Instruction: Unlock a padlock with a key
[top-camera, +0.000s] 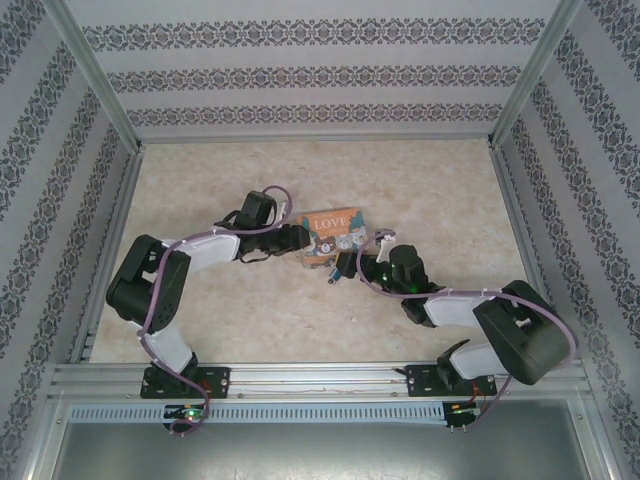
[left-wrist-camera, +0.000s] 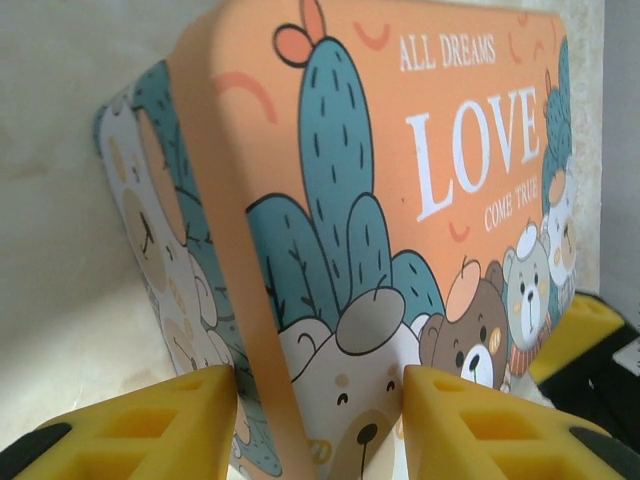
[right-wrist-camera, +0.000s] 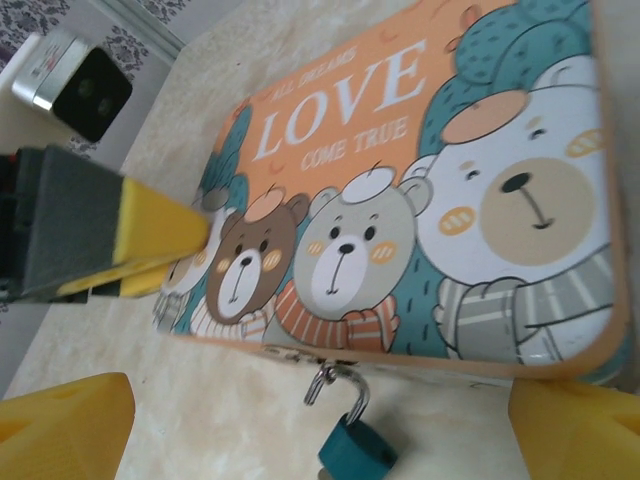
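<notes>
At bench centre, left claw clamps the orange box at 9 o'clock; right claw, wide, flanks the padlock at 6 o'clock.

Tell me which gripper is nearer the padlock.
Right. The right gripper hovers open just in front of the padlock, which is hooked on the orange LOVE box clasp, between its fingers. The left gripper straddles the box's far end, away from the padlock.
</notes>
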